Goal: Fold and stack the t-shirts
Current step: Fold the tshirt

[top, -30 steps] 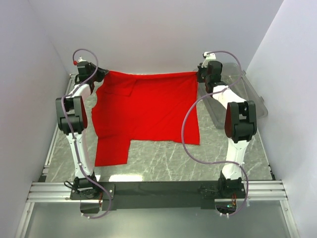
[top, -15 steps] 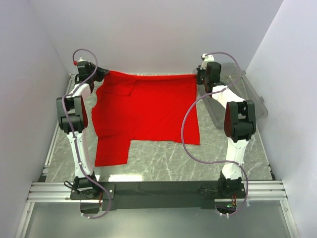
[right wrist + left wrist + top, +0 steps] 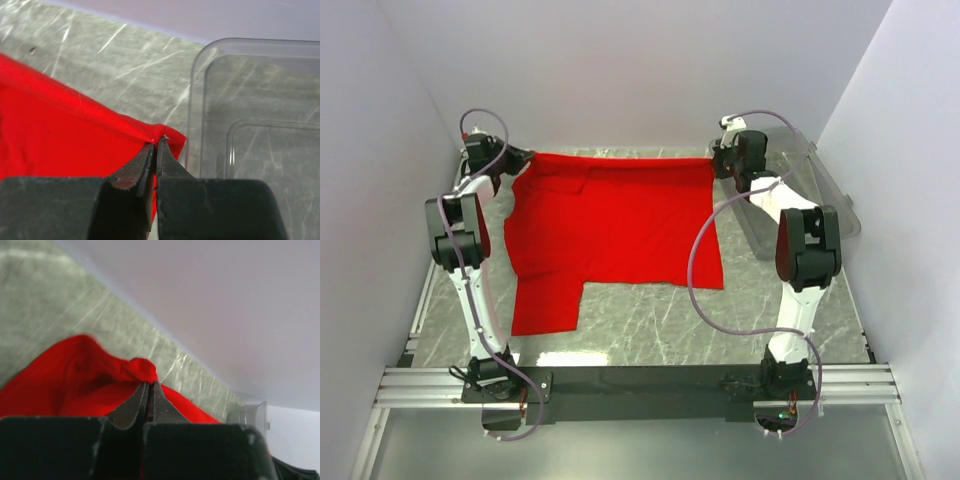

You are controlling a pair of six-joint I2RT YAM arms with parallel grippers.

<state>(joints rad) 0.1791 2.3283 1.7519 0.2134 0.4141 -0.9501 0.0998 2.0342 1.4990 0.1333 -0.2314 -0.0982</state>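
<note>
Shirt (image 3: 620, 225) lies spread on the bench (image 3: 660, 320), far corners clenched in left pincer (image 3: 149, 386) and right pincer (image 3: 156, 142), bin (image 3: 240, 90) alongside.

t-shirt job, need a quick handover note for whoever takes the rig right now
Grippers: the left gripper is shut on the t-shirt, pinching its far left corner. The right gripper is shut on the far right corner, beside the bin.
Things: one red t-shirt, spread on the table, with its far edge straight between the two grippers.
Done: both far corners gripped. No fold shows.
Left: fold it, then stack it. No other shirt is in view.
</note>
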